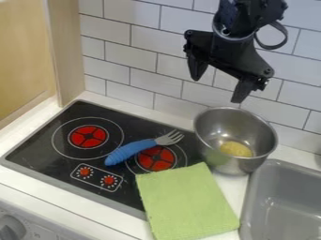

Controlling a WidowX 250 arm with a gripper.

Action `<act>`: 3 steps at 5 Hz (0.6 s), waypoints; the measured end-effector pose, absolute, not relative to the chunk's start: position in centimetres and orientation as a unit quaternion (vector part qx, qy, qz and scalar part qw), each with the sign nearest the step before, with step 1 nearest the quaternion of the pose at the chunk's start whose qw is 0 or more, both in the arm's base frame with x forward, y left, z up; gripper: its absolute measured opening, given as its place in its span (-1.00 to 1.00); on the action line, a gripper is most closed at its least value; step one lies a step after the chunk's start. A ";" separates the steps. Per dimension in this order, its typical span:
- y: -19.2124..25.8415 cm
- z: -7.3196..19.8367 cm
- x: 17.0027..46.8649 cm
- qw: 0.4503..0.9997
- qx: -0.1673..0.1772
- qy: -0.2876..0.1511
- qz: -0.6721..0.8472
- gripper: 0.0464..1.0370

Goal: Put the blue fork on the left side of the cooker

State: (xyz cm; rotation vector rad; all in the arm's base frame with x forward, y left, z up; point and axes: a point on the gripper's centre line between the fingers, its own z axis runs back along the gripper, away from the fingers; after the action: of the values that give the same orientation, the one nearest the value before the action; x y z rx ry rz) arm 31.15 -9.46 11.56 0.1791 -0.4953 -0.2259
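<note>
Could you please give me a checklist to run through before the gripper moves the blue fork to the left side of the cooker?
1. Gripper open: ok, fingers spread apart.
2. Gripper lined up over the fork: not ok, it hangs up and to the right of it in the view.
3. Fork free of the cloth: ok, a gap shows between them.
4. Whole ring of the left burner visible: ok.
5. Fork on the cooker's left side: not ok, its tines lie by the right burner.

Black pincer [217, 91] hangs tilted, spread wide.
</note>
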 end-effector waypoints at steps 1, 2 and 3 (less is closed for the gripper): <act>-8.9 9.8 30.0 0.965 0.096 -0.214 -0.118 0.92; -7.2 9.4 29.2 0.968 0.099 -0.192 -0.130 0.92; -4.5 11.1 28.9 0.968 0.079 -0.202 -0.123 0.92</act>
State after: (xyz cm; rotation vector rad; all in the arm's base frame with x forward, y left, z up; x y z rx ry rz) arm 28.87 -4.54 11.08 0.1600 -0.4090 -0.2486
